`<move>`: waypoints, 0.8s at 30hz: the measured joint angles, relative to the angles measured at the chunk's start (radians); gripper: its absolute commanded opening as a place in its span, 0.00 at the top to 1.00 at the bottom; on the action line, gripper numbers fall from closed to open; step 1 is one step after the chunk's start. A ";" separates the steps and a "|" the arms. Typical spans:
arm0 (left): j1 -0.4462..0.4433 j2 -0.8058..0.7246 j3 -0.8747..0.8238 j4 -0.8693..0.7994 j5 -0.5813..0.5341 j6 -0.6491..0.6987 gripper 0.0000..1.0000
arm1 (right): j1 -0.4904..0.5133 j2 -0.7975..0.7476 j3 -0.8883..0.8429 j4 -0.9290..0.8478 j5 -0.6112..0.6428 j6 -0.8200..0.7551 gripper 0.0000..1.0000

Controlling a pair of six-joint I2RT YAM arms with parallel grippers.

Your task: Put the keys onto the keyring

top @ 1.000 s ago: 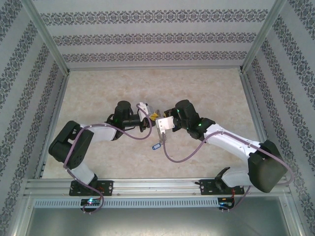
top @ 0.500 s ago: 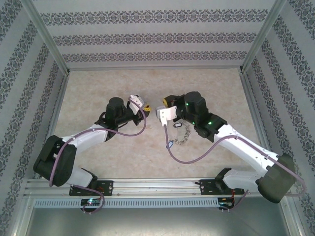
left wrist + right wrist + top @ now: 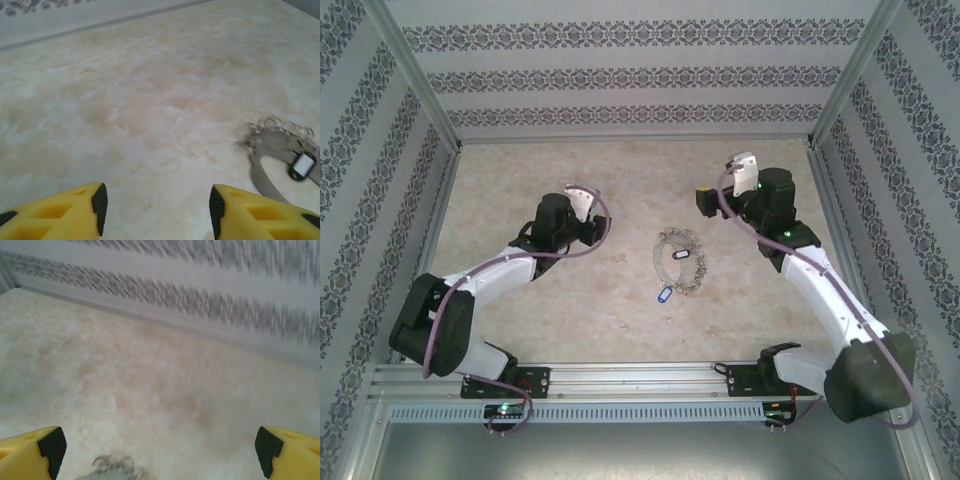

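The left jaws stand open, their yellow fingers (image 3: 60, 216) tipped with black pads (image 3: 100, 207) held apart over bare worktop (image 3: 150, 100), with nothing between them. The right jaws are spread wider, their fingers (image 3: 25, 450) at the two lower corners of the right wrist view and mostly pale marbled surface in the gap. From above, the left arm (image 3: 490, 275) reaches in from the left and the right arm (image 3: 820, 290) from the right, their ends well apart. The keyring (image 3: 665, 243) lies flat on the worktop between them, touched by neither. It is a thin metal loop fringed with small silvery rings (image 3: 695, 285). One black-and-white key head (image 3: 682, 255) lies inside the loop. A second, blue one (image 3: 664, 296) lies just beside the loop's near edge, and whether it hangs on the wire cannot be told. The left wrist view catches part of the keyring (image 3: 272, 149) at its right edge, with an oval white head (image 3: 302, 165) on it. The right wrist view shows a blurred bit of the keyring (image 3: 117, 470) at its bottom edge, below a patterned wall (image 3: 200, 300).
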 measured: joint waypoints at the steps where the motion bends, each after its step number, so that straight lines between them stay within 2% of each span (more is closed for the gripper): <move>1: 0.004 0.014 0.033 -0.034 -0.022 -0.027 0.34 | 0.003 0.030 0.019 -0.045 0.000 0.058 0.06; 5: 0.022 0.062 0.133 -0.153 -0.080 -0.122 0.34 | 0.097 0.106 0.032 -0.177 0.064 0.278 0.18; 7: 0.032 0.069 0.145 -0.187 -0.095 -0.156 0.34 | 0.145 0.135 0.032 -0.231 0.113 0.409 0.39; 10: 0.043 0.070 0.143 -0.226 -0.117 -0.197 0.34 | 0.200 0.173 0.016 -0.255 0.174 0.569 0.41; 13: 0.045 0.070 0.143 -0.247 -0.140 -0.222 0.35 | 0.231 0.237 0.025 -0.299 0.234 0.682 0.51; 15: 0.045 0.070 0.143 -0.256 -0.148 -0.232 0.35 | 0.235 0.287 0.040 -0.330 0.260 0.761 0.51; 17: 0.045 0.072 0.143 -0.268 -0.155 -0.235 0.36 | 0.246 0.322 0.041 -0.343 0.277 0.872 0.60; 20: 0.045 0.081 0.143 -0.277 -0.166 -0.237 0.37 | 0.289 0.356 0.046 -0.349 0.279 1.047 0.59; 24: 0.045 0.087 0.143 -0.286 -0.166 -0.238 0.38 | 0.311 0.427 0.079 -0.356 0.273 1.223 0.61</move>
